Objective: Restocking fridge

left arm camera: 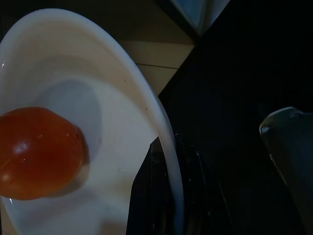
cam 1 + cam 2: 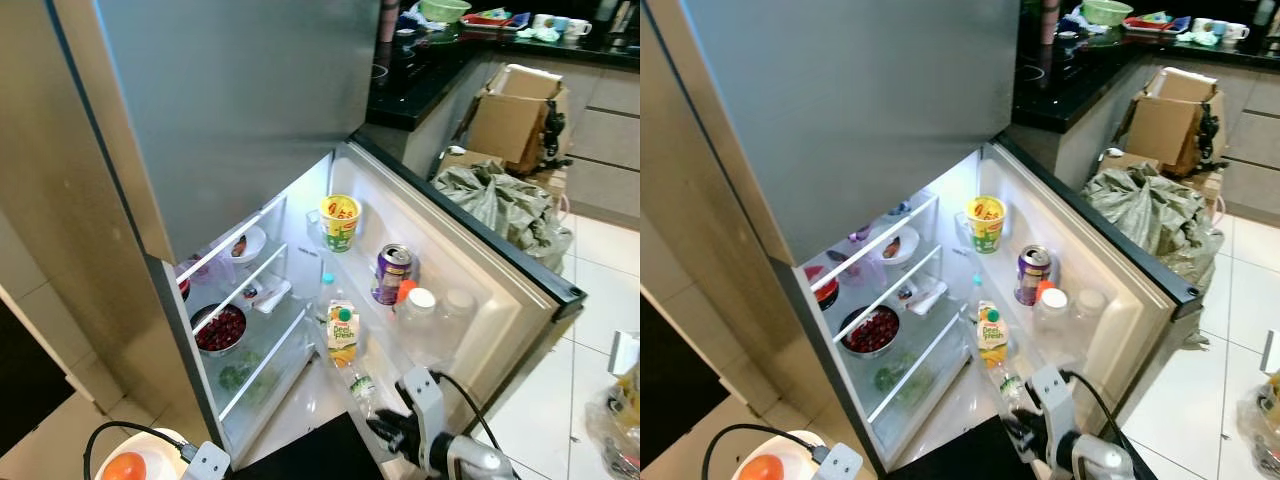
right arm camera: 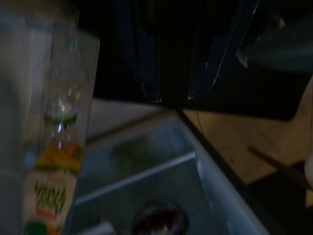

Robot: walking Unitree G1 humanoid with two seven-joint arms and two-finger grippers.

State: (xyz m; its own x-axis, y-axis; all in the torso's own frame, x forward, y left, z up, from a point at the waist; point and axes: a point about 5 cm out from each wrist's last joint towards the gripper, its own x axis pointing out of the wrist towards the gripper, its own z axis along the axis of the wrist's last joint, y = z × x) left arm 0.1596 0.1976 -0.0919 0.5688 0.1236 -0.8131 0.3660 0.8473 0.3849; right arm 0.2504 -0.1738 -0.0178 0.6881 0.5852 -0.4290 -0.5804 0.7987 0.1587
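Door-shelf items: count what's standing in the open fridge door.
8 visible: yellow cup at the far end, purple can, orange-capped bottle, two white-capped jars, juice carton, teal-capped bottle, and a clear bottle nearest the right gripper. More may be hidden.

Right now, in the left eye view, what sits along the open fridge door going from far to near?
Yellow cup → purple can → white-capped jar → juice carton → small bottle → right gripper.

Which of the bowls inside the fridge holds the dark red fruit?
The metal bowl on the lower shelf; it is full of dark red fruit. The white bowl on the shelf above holds only a small dark item.
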